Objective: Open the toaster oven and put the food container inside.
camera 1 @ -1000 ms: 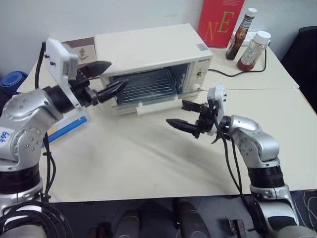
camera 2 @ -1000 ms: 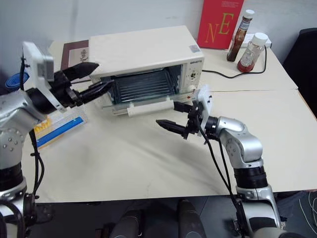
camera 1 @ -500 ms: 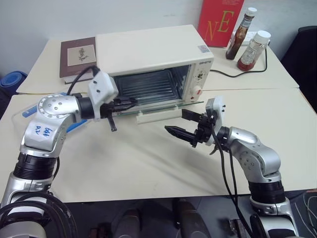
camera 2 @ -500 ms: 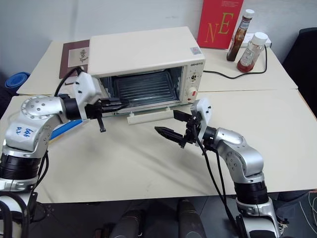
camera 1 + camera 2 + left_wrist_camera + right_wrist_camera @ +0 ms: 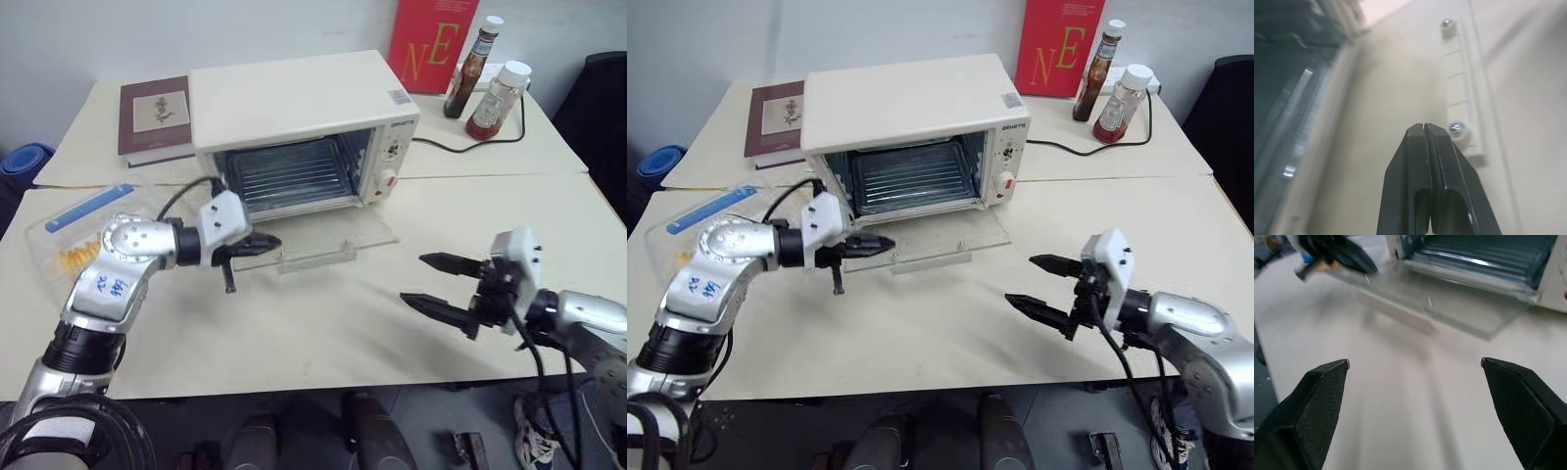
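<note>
Counter: the cream-coloured counter [image 5: 294,323] carried every item inspected; its near part in front of the oven was bare.
Toaster oven: the boxy cream-white toaster oven [image 5: 294,98] stood at the back centre, cavity and wire rack exposed.
Door: the glass drop-down door [image 5: 367,227] lay most of the way down, roughly level, with its white bar handle [image 5: 315,255] at the near edge. Opening was judged nearly complete.
Food container: the clear rectangular plastic food container [image 5: 73,235], with a blue clip and yellow strips inside, sat at the counter's left edge, well apart from the oven mouth and just beyond the left arm.
Left gripper: the left gripper [image 5: 263,241] had its black fingers pressed together on nothing, tips resting over the left end of the lowered door, beside the handle.
Right gripper: the right gripper [image 5: 436,284] hovered with fingers spread wide and empty, near the counter's right front, clear of the door.
Step in hand: judged to be pushing the door down the last bit before turning to the container.
Method advised: once the door is fully down, lift the left gripper off the glass without dragging it; spread the fingers before reaching; take the container across its short sides, level; carry it over the handle, not across the glass; set it squarely on the rack.
Risk: the thin clear walls may flex or slip under a loose grip.
</note>
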{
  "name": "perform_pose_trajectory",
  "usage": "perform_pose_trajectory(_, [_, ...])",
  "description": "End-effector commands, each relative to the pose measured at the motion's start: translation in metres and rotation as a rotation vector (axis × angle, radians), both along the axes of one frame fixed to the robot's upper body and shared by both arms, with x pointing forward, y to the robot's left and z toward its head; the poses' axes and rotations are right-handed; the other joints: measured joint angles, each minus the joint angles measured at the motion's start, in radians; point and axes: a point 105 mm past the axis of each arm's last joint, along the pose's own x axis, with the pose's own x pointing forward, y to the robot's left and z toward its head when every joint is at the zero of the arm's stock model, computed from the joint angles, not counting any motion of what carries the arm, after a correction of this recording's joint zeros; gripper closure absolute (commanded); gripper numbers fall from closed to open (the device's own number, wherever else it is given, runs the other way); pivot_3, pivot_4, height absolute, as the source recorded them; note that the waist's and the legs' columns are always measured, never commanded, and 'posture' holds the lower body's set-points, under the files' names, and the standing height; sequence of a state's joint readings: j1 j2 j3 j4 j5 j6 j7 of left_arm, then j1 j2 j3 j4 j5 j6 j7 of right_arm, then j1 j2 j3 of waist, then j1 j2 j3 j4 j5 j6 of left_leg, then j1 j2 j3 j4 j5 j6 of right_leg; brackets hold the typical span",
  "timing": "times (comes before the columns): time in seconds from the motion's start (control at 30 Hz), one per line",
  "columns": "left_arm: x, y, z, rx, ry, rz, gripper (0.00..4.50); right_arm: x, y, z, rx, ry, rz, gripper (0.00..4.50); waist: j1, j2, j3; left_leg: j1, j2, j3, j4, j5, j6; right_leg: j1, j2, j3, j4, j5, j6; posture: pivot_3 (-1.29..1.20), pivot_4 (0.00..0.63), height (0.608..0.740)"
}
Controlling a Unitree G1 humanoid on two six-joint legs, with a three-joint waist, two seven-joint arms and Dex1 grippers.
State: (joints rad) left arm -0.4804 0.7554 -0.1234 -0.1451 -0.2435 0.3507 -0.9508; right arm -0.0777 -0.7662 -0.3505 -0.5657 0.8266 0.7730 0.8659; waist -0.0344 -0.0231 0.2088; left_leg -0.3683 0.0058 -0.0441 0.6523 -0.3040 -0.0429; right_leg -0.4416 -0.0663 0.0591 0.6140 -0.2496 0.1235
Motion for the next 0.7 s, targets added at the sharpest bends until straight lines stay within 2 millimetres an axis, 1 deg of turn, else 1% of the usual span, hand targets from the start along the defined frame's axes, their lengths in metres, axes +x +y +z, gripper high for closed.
perform_pose_trajectory(0.03, [0.000, 0.006, 0.002, 0.009, -0.042, 0.049, 4.45, -0.004, 0.005, 0.022, 0.043, -0.063, 0.022, 0.00, 0.005, -0.001, 0.000, 0.000, 0.002, 0.000, 0.001, 0.000, 0.000, 0.000, 0.002, 0.000, -0.001, 0.001, -0.001, 0.00, 0.150, 0.740])
perform_pose_trajectory(0.13, [0.002, 0.015, -0.011, 0.042, -0.043, 0.126, 4.45, -0.001, 0.014, 0.033, 0.072, -0.081, 0.061, 0.00, 0.007, -0.001, 0.001, -0.001, 0.006, 0.000, 0.003, 0.000, 0.000, 0.002, 0.006, 0.000, -0.003, 0.002, -0.003, 0.00, 0.150, 0.740])
perform_pose_trajectory(0.2, [0.000, 0.024, -0.019, 0.069, -0.056, 0.193, 4.45, -0.002, 0.023, 0.038, 0.070, -0.090, 0.114, 0.00, 0.007, -0.001, 0.001, 0.000, 0.006, 0.000, 0.004, 0.000, 0.000, 0.003, 0.006, 0.000, -0.003, 0.002, -0.003, 0.00, 0.150, 0.740])
perform_pose_trajectory(0.27, [-0.004, 0.032, -0.019, 0.066, -0.069, 0.246, 4.45, -0.002, 0.028, 0.042, 0.070, -0.096, 0.154, 0.00, 0.004, -0.001, 0.001, 0.000, 0.006, 0.000, 0.004, 0.000, 0.000, 0.002, 0.006, -0.001, -0.003, 0.003, -0.003, 0.00, 0.150, 0.740])
perform_pose_trajectory(0.37, [-0.019, 0.052, -0.009, -0.010, -0.035, 0.351, 4.45, 0.004, 0.036, 0.050, 0.072, -0.109, 0.220, 0.00, 0.000, -0.001, 0.001, 0.000, 0.007, 0.000, 0.002, 0.000, 0.001, 0.001, 0.006, 0.000, -0.002, 0.003, -0.003, 0.00, 0.150, 0.740])
perform_pose_trajectory(0.47, [-0.039, 0.077, 0.006, -0.111, 0.009, 0.466, 3.84, 0.012, 0.044, 0.056, 0.071, -0.105, 0.291, 0.00, -0.001, -0.002, 0.001, -0.001, 0.008, 0.001, 0.002, 0.000, 0.001, 0.000, 0.006, -0.001, -0.002, 0.003, -0.004, 0.00, 0.150, 0.740])
perform_pose_trajectory(0.5, [-0.046, 0.087, 0.011, -0.130, 0.011, 0.511, 3.58, 0.015, 0.046, 0.057, 0.072, -0.099, 0.312, 0.00, 0.000, -0.002, 0.001, -0.001, 0.008, 0.000, 0.002, 0.000, 0.001, -0.001, 0.007, -0.001, -0.001, 0.003, -0.004, 0.00, 0.150, 0.740])
perform_pose_trajectory(0.53, [-0.052, 0.097, 0.015, -0.145, 0.012, 0.561, 3.22, 0.018, 0.048, 0.058, 0.073, -0.096, 0.328, 0.00, 0.002, -0.002, 0.001, -0.001, 0.008, 0.000, 0.002, 0.000, 0.001, -0.001, 0.007, -0.001, -0.001, 0.003, -0.004, 0.00, 0.150, 0.740])
perform_pose_trajectory(0.63, [-0.078, 0.143, 0.025, -0.188, 0.016, 0.767, 2.26, 0.028, 0.055, 0.059, 0.081, -0.077, 0.394, 0.00, 0.004, -0.002, 0.001, -0.001, 0.008, 0.000, 0.002, 0.000, 0.001, -0.001, 0.007, -0.002, -0.002, 0.003, -0.005, 0.00, 0.150, 0.740])
perform_pose_trajectory(0.7, [-0.089, 0.168, 0.034, -0.238, 0.011, 0.894, 1.66, 0.030, 0.060, 0.061, 0.094, -0.075, 0.433, 0.00, 0.004, -0.002, 0.001, -0.001, 0.008, 0.001, 0.002, 0.000, 0.001, -0.001, 0.007, -0.002, -0.002, 0.003, -0.005, 0.00, 0.150, 0.740])
